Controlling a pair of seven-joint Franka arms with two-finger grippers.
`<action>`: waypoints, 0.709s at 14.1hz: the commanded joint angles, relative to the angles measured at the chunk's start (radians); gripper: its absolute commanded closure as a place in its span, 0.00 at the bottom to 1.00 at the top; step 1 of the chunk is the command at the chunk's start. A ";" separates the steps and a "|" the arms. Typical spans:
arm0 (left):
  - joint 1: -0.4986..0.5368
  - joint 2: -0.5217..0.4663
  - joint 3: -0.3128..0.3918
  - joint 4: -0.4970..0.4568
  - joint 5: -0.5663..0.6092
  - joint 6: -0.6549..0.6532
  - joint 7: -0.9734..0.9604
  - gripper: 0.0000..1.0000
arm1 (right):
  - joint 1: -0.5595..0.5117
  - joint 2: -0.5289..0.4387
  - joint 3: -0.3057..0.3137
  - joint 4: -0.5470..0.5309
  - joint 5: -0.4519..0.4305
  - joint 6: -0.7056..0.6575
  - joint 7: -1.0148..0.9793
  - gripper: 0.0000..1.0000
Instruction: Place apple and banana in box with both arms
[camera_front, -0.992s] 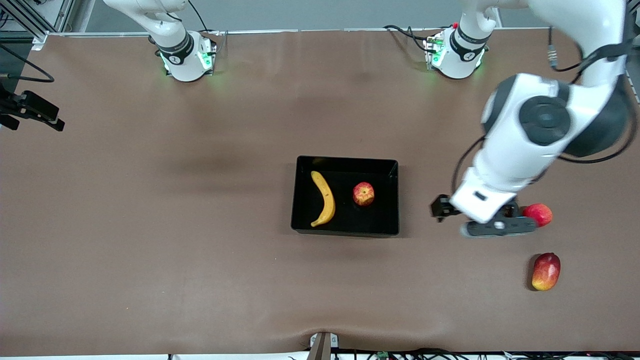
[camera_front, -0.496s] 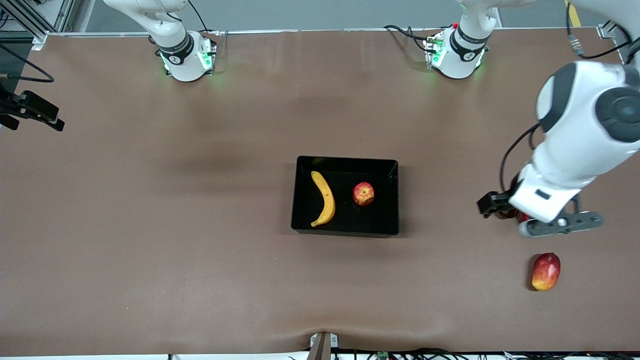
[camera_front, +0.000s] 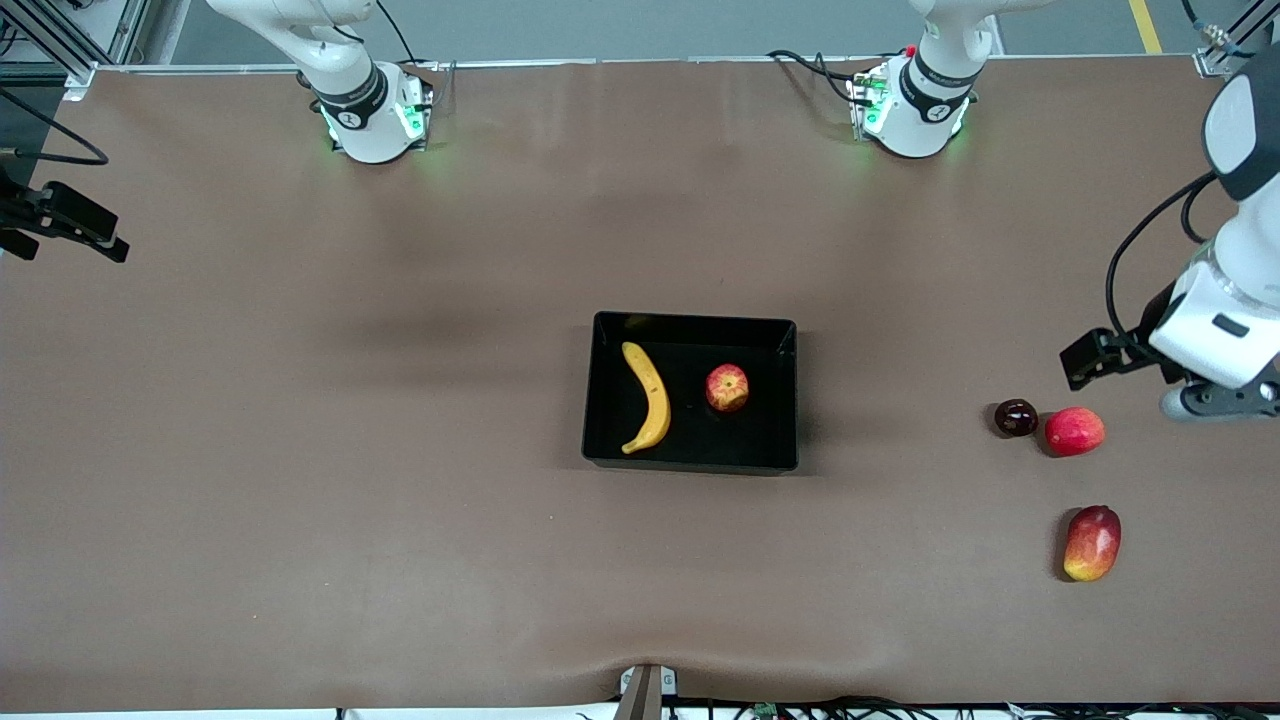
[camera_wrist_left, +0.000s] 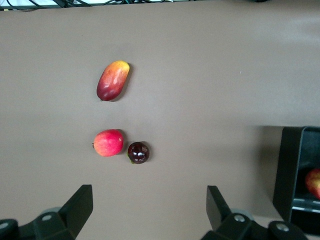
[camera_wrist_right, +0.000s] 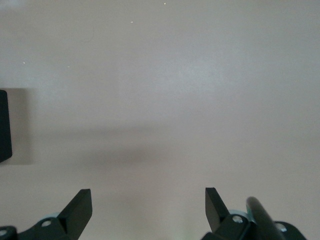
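Observation:
The black box (camera_front: 692, 463) sits mid-table. In it lie the yellow banana (camera_front: 648, 397) and, beside it, the red apple (camera_front: 727, 387) with yellow streaks. My left gripper (camera_front: 1225, 402) hangs open and empty over bare table at the left arm's end, well away from the box. In the left wrist view its gripper (camera_wrist_left: 150, 200) frames brown tabletop, with the box wall (camera_wrist_left: 292, 170) and a sliver of the apple (camera_wrist_left: 314, 182) at the edge. My right gripper (camera_wrist_right: 148, 202) is open over bare table and holds nothing; that arm's base and black gripper fingers show in the front view.
Toward the left arm's end lie a smooth pinkish-red round fruit (camera_front: 1074, 431), a small dark fruit (camera_front: 1016, 417) touching it, and a red-yellow mango-like fruit (camera_front: 1092, 542) nearer the front camera. My black right gripper juts in at the right arm's end.
My left arm has swung away from the box toward its own end of the table, uncovering the round red fruit and the small dark fruit. Box, banana and apple have not moved.

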 joint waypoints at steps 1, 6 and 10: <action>0.045 -0.077 -0.013 -0.079 -0.019 0.015 0.059 0.00 | -0.015 0.008 0.010 0.015 -0.004 -0.009 -0.009 0.00; 0.078 -0.156 -0.012 -0.131 -0.085 0.010 0.119 0.00 | -0.015 0.008 0.010 0.015 -0.004 -0.009 -0.009 0.00; -0.090 -0.244 0.140 -0.203 -0.088 0.012 0.127 0.00 | -0.014 0.008 0.010 0.015 -0.004 -0.008 -0.009 0.00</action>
